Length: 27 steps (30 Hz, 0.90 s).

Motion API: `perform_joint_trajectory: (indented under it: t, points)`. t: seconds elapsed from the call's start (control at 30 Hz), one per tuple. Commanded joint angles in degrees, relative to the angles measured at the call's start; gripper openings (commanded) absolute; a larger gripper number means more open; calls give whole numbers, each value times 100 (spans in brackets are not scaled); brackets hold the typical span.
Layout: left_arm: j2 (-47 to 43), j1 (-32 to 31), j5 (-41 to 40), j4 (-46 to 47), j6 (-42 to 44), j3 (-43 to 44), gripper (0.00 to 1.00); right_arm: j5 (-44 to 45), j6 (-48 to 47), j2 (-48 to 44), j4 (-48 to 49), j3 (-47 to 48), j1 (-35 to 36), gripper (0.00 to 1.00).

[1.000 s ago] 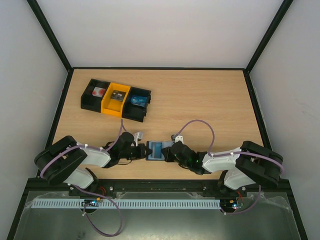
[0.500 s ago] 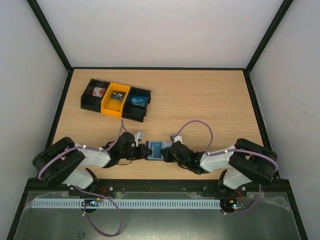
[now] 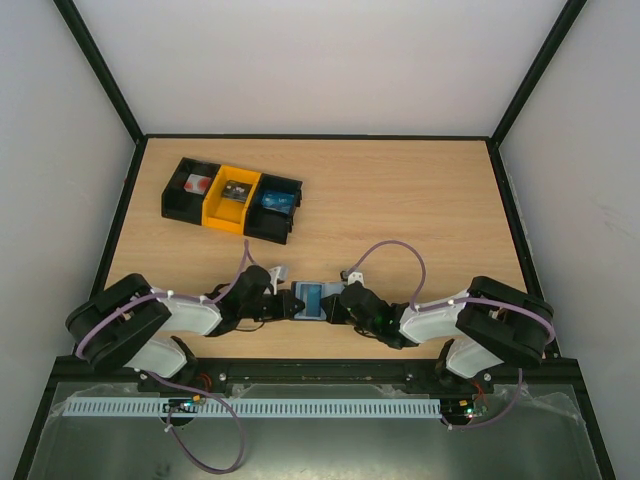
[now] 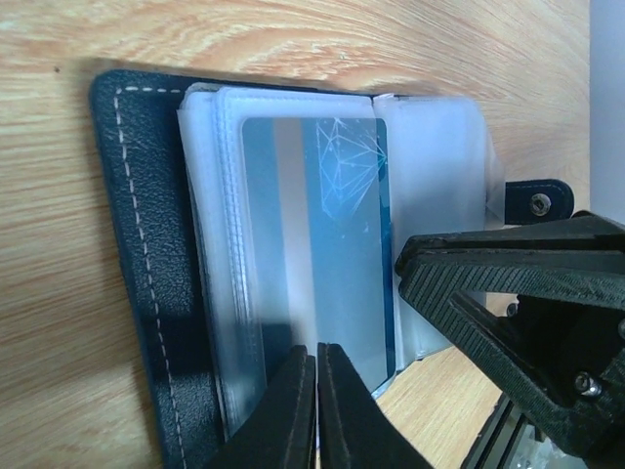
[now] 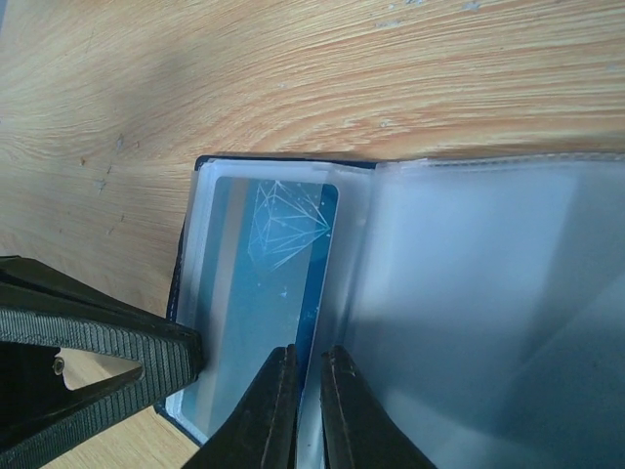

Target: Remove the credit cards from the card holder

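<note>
Blue credit card (image 4: pixel 317 225) sits inside a clear sleeve (image 4: pixel 227 195) of the open card holder (image 4: pixel 146 254), which lies on the table (image 3: pixel 420 200) between both grippers. The left gripper (image 4: pixel 315 391) is nearly closed over the card's near edge. The right gripper (image 5: pixel 308 396) is almost closed beside the card, but I cannot tell if it grasps anything.

The left arm (image 3: pixel 185 312) and the right arm (image 3: pixel 435 322) lie low and folded at the near side, their forearms reaching inward toward the middle. The left gripper (image 3: pixel 289 302) has its fingers nearly tip to tip. Facing it close by, the right gripper (image 3: pixel 338 303) is pinched to a thin sliver.
</note>
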Motion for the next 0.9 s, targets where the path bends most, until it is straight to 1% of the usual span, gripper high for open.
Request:
perform_joint_trajectory:
  t: [0.0,0.1,0.23,0.37,0.57,0.87]
  points:
    - [-170,-48,-67,-177,44,52,10,5,73,20,119,-28,-32,9]
    - [-395,-48,-89,-274,8,66,11,-4,93,-53,104,-30,-36,9]
    - [-582,-52,-207,-433,20,71,9,68,87,-105,66,-17,-36,9]
    - [-480,-52,-221,-470,69,80,7,70,84,-52,80,-3,-37,9]
    - [-198,-52,-164,-265,54,19,3,26,110,12,119,-25,-34,9]
    - [-63,-84,-209,-236,72,-23,3,-10,141,70,207,-39,-36,9]
